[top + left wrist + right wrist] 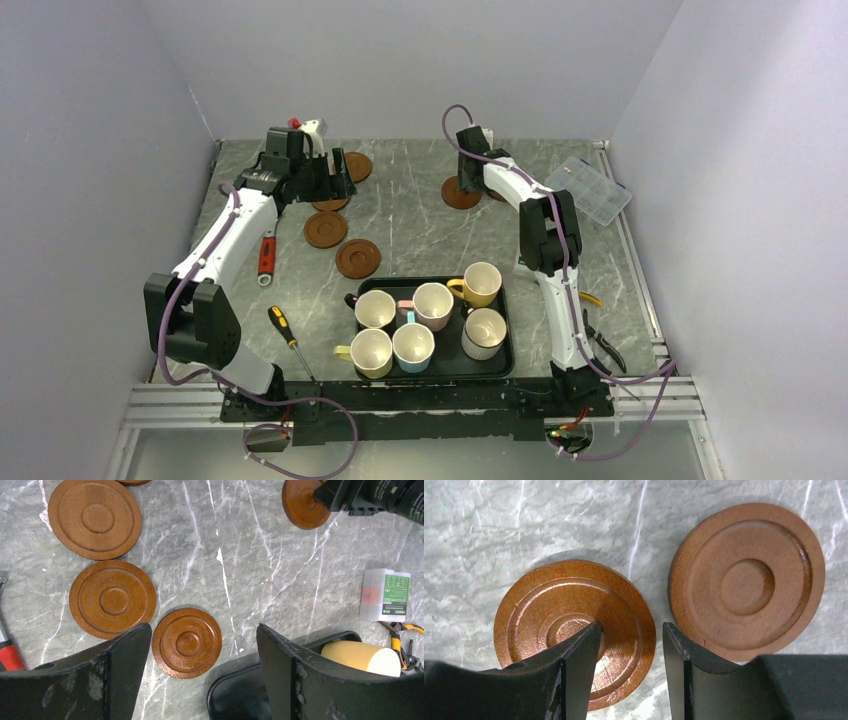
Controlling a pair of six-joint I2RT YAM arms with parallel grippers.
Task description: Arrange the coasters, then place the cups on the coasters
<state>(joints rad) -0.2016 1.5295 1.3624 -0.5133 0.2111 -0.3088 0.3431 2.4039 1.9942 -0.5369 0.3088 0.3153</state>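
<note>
Six cups (430, 320) stand in the black tray (445, 372) on the worktop (410, 210). Farther back, the left gripper (204, 630) hangs open above a coaster (186, 643), nothing between its fingers. The right gripper (631, 627), jaws parted, straddles the rim of another coaster (549, 615), with a third coaster (746, 580) just beside.

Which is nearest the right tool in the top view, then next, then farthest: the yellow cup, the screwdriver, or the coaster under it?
1. Coaster: directly beneath the right tool, far side of the table.
2. Yellow cup: far right corner of the tray.
3. Screwdriver: near left, beside the left arm's base.
</note>
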